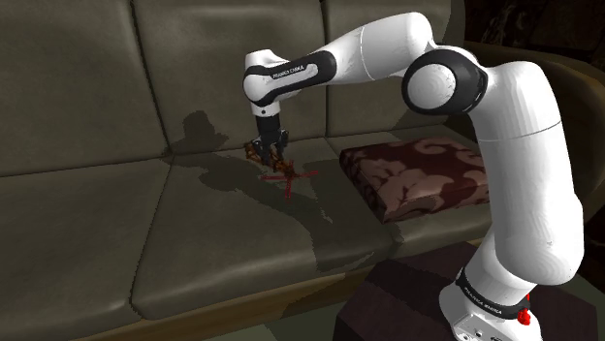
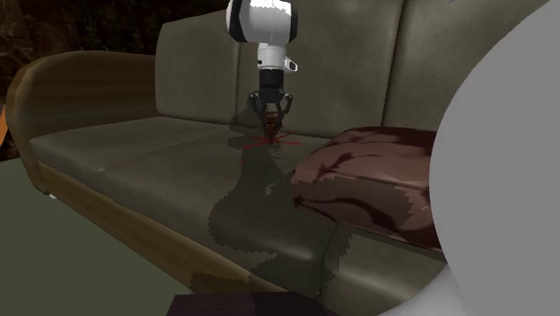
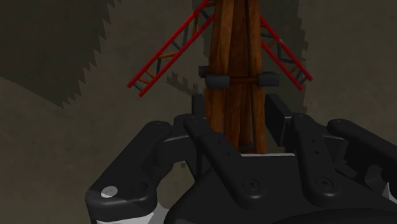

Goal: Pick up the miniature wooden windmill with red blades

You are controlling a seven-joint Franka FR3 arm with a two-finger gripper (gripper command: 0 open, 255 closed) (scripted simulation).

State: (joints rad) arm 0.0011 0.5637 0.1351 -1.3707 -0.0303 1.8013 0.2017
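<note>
My claw (image 3: pixel 238 105) is clenched on the windmill (image 3: pixel 232 51): the brown wooden tower sits between my two black fingers (image 3: pixel 280 113), which press its sides just below a dark band. The red lattice blades fan out past the fingertips, away from me

Shoulder view: claw (image 1: pixel 270 147) points down at the sofa (image 1: pixel 87 208), over the middle seat close to the backrest. Windmill (image 1: pixel 287 174) is under it with red blades low by the seat. Can't tell if it touches the seat. My arm's shadow lies across the seat

Patterned dark red cushion (image 1: pixel 417 174) lies on the seat at that view's right, near the windmill but apart from it

Second exterior view: claw (image 2: pixel 272 109) hangs straight down, windmill (image 2: pixel 267 136) right below, cushion (image 2: pixel 368 171) to that view's right. Sofa (image 2: pixel 108 153) is dull olive grey
</note>
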